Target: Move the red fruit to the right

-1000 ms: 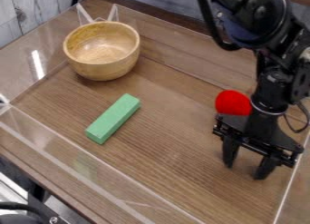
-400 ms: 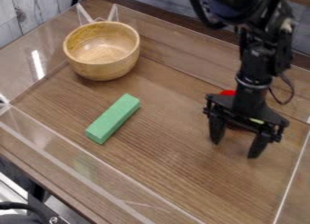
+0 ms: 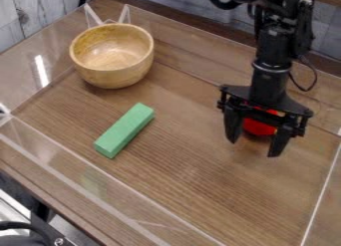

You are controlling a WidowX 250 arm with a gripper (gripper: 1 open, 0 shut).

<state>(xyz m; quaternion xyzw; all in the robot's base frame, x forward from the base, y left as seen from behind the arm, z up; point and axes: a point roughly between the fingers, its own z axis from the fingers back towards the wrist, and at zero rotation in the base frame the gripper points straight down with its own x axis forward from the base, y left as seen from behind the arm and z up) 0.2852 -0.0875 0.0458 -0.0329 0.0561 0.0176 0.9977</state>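
- Since the earlier frame, the gripper point(image 3: 264, 136) has been carried toward the upper left of the view and raised slightly, so that the red fruit point(image 3: 265, 123), which previously showed beside the wrist at upper left, is now seen between the two dark fingers.
- The jaws are seen spread wide, one finger on either side of the fruit; no pinch on it is shown, and whether either finger touches it cannot be told.
- The fruit is found on the right half of the wooden table point(image 3: 186, 150), well apart from the wooden bowl point(image 3: 112, 55) at the back left and from the green block point(image 3: 124, 128) near the middle.
- The deciding relation is judged to be this: the fruit sits behind the downward-pointing gripper, framed by its fingers, and not directly under it.
- No long axis can be read on the fruit, as it is largely hidden by the gripper.
- Counted: one arm, one gripper, one red fruit, one bowl, one green block.
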